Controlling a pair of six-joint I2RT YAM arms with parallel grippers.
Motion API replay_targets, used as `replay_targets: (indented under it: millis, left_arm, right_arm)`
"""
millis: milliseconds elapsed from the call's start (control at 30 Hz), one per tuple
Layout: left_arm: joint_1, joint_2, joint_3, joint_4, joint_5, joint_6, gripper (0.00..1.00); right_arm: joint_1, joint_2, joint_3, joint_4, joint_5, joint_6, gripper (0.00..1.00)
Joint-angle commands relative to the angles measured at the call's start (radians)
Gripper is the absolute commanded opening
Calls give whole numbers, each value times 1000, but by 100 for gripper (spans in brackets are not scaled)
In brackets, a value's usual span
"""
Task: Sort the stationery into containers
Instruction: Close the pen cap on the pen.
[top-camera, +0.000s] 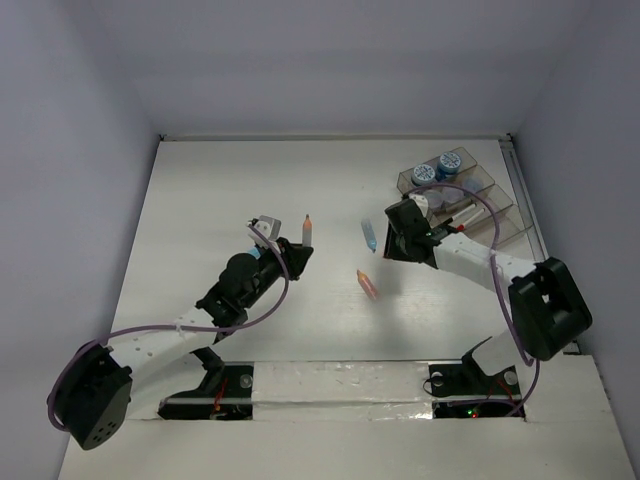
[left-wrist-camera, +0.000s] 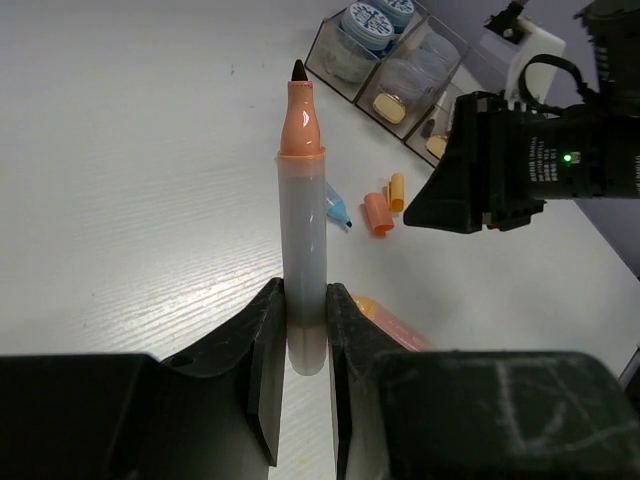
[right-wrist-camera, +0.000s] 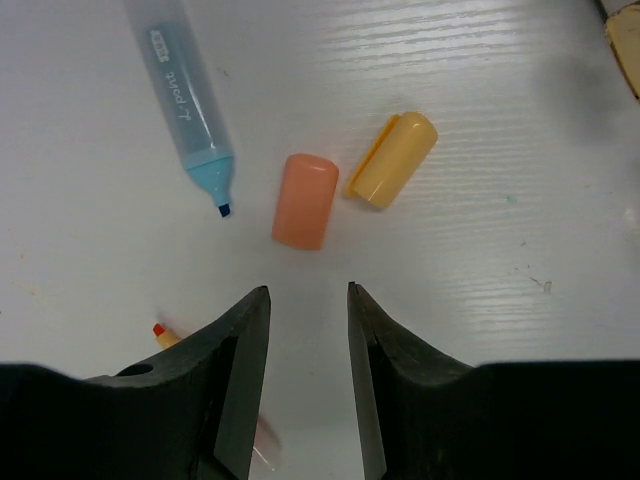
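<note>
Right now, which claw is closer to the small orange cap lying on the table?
The right. The right gripper hangs open with the orange cap just ahead of its fingertips; the left gripper is farther off, shut on an uncapped marker.

Three uncapped plastic marker pens (top-camera: 308, 228), two short loose caps (right-wrist-camera: 305, 200), two blue-lidded round jars (top-camera: 424, 174), one smoky clear organiser tray (top-camera: 497, 200).

The top camera looks down on the whole table (top-camera: 220, 180). The right wrist camera sits low and close, the left higher and farther off, both sharing the orange cap (right-wrist-camera: 305, 200).
</note>
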Motion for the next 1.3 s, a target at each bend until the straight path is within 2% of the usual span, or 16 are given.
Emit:
replay_targets:
  millis: [0,133,300,633,933,1267]
  left_arm:
    - [4,-35,43,31,19,14,0]
    - [-5,-42,38,31,13,14,0]
    - [-5,-39,43,31,16,13,0]
    - [-5,-50,38,30,13,17,0]
    - [-5,-36,41,30,12,19,0]
    - [-5,-24,41,34,12,19,0]
  right_arm:
    - [-20,53,69,18,-8,-8,45]
    - [-40,123,108,29,-31,-14,52]
    - [-49,189,159,28,-35,-16,53]
    - [-59,257,200,14,11,-34,43]
    - [-69,355,247,3,14,-54,42]
    - [-69,352,242,-29,34,-80,41]
